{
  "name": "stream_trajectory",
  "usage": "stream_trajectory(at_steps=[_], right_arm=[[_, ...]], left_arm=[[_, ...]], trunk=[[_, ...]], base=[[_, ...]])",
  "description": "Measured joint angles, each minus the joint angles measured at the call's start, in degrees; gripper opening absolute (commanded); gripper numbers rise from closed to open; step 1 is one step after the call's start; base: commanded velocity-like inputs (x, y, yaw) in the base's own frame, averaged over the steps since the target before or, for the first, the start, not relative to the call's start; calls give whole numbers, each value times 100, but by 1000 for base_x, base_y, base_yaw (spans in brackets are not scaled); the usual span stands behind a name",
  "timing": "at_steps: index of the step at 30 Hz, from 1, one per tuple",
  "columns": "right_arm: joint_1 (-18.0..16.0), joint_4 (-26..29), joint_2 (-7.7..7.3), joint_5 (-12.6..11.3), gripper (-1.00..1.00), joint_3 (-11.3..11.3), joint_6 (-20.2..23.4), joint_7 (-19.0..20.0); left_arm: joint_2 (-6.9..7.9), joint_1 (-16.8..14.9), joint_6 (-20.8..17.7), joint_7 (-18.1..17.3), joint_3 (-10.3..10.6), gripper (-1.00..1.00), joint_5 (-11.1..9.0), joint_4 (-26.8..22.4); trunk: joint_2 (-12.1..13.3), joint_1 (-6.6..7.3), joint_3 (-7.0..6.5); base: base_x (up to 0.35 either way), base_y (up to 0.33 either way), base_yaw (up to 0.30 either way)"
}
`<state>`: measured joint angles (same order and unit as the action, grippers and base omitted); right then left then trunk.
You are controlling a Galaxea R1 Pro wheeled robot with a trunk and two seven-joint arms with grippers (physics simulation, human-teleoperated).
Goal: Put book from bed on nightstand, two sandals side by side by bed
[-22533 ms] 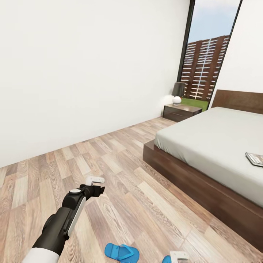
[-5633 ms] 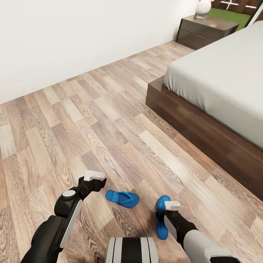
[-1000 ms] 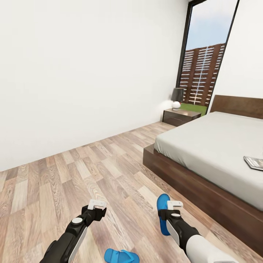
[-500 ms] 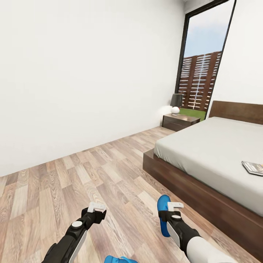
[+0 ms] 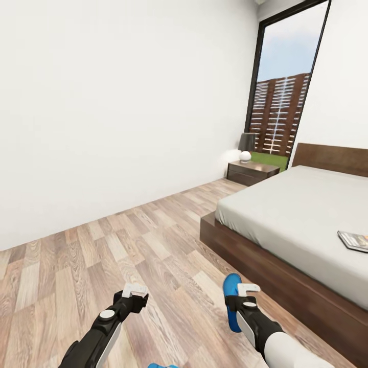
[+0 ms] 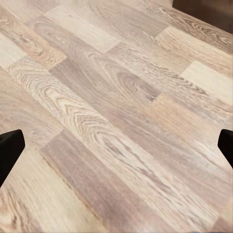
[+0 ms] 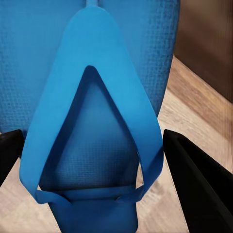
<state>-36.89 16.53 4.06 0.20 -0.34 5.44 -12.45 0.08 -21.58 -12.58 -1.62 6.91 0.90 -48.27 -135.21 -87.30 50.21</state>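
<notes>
My right gripper (image 5: pixel 245 293) is shut on one blue sandal (image 5: pixel 231 286), held just above the wood floor near the bed's corner. In the right wrist view the sandal (image 7: pixel 97 58) and its thong strap lie between the two black fingers (image 7: pixel 194 179). The other sandal (image 5: pixel 161 365) peeks in at the head view's bottom edge, on the floor. My left gripper (image 5: pixel 135 292) is open over bare planks, and its wrist view has floor between the fingertips (image 6: pixel 9 150). The book (image 5: pixel 353 240) lies on the bed (image 5: pixel 296 209), far right. A nightstand (image 5: pixel 253 173) stands beyond the bed.
A lamp (image 5: pixel 247 145) with a dark shade sits on the nightstand. Behind it a tall dark-framed window (image 5: pixel 283 97) looks onto a fence and lawn. A white wall runs along the left, with wide wood floor (image 5: pixel 128 240) between it and the bed's dark frame (image 5: pixel 255 260).
The head view has tilted up, so the floor sandal slid to the bottom edge. Since the earliest frames my right gripper took one sandal off the floor.
</notes>
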Motion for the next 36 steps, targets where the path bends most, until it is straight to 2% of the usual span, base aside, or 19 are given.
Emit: stream_trajectory(at_steps=[8, 17, 36], right_arm=[[23, 2, -67, -8, -100, 2, -24, 0], [25, 2, -72, -8, -100, 2, -26, 0], [27, 7, -58, -6, -100, 2, -26, 0]], left_arm=[[-11, -4, -1, -1, -2, 100, -2, 66], [-16, -59, 5, -5, -6, 100, -15, 384], [-17, -65, 110, -6, -2, 100, -19, 443]], trunk=[[321, 176, -144], [682, 373, -305], [1444, 791, -646]], base=[[0, 0, 0], [0, 0, 0], [0, 0, 0]])
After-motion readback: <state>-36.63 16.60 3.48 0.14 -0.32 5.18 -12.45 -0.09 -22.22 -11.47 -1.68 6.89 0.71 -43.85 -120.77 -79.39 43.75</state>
